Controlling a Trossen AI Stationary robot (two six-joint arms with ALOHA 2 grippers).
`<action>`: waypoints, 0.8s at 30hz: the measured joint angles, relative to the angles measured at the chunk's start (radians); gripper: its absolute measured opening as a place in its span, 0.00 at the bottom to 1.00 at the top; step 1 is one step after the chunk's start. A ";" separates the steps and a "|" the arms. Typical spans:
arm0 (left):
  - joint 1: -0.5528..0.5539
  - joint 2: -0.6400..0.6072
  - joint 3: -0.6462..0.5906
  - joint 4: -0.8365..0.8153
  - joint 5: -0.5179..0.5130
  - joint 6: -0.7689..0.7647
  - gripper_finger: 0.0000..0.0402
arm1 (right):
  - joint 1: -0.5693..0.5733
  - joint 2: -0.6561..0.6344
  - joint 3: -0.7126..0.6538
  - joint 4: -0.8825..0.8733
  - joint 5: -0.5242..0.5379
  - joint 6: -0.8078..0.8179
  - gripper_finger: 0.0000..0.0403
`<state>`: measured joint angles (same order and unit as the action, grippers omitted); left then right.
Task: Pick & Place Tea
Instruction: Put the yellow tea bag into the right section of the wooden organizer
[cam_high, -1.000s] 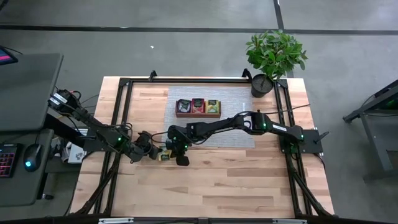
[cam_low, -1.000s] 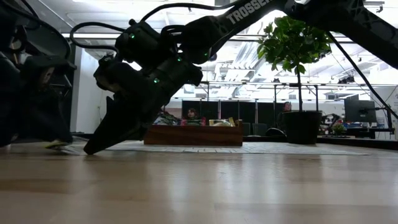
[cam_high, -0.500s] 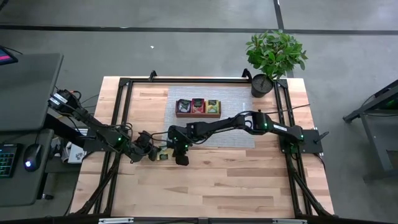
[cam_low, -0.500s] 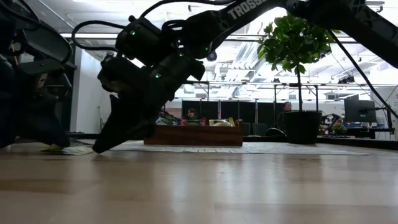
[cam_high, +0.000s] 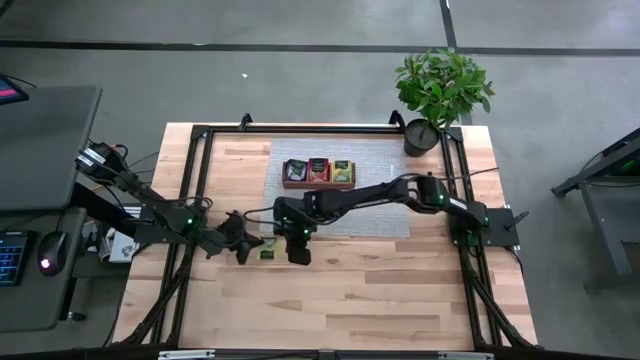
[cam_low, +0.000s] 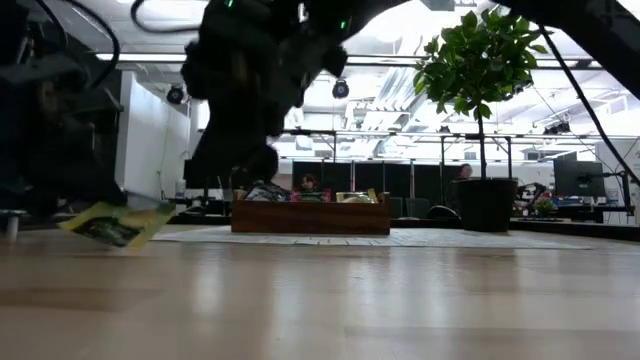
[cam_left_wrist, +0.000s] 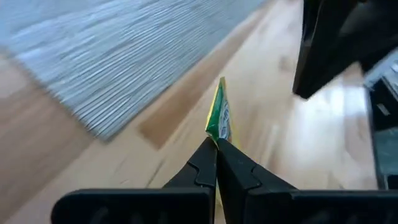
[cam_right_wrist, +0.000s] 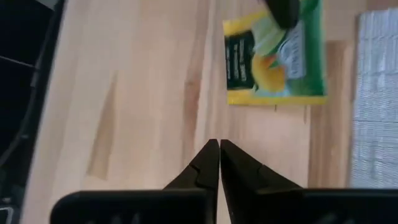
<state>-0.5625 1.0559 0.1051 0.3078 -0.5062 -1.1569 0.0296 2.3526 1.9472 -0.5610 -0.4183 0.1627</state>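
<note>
High view: pale wooden worktop (cam_high: 350, 290) with a grey woven mat (cam_high: 380, 160). On the mat, a brown three-compartment wooden tray (cam_high: 318, 184) already holding packets. Left gripper (cam_high: 247, 252), near the mat's front corner, jaws pressed together on one edge of a flat yellow-green square tea packet (cam_high: 267, 252). Right gripper (cam_high: 299, 256) just beside the packet, jaws together, holding nothing. A second ago the left jaws were partly spread; they have since closed.

Low view: packet (cam_low: 118, 224) tilted, apparently lifted off the wood where before it lay flat. Potted green plant (cam_low: 480, 120) behind.

Left wrist view: packet (cam_left_wrist: 219, 117) edge-on, pinched at one corner.

Right wrist view: printed face of packet (cam_right_wrist: 273, 59) in front of the empty right gripper (cam_right_wrist: 213, 163).

Judgement: pick apparently achieved; carry to the tray remains, and a corner grip may slip.
</note>
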 joint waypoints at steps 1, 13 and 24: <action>0.000 -0.005 0.000 0.019 0.000 0.033 0.00 | 0.000 -0.008 0.000 -0.002 0.000 0.000 0.03; 0.000 -0.007 0.003 0.262 -0.006 0.267 0.00 | -0.010 -0.129 0.002 -0.016 0.022 -0.007 0.16; 0.000 -0.007 0.005 0.349 -0.005 0.350 0.00 | -0.012 -0.136 0.002 -0.012 0.026 0.013 0.40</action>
<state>-0.5625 1.0485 0.1104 0.6563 -0.5107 -0.8067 0.0177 2.2169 1.9491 -0.5725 -0.3922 0.1757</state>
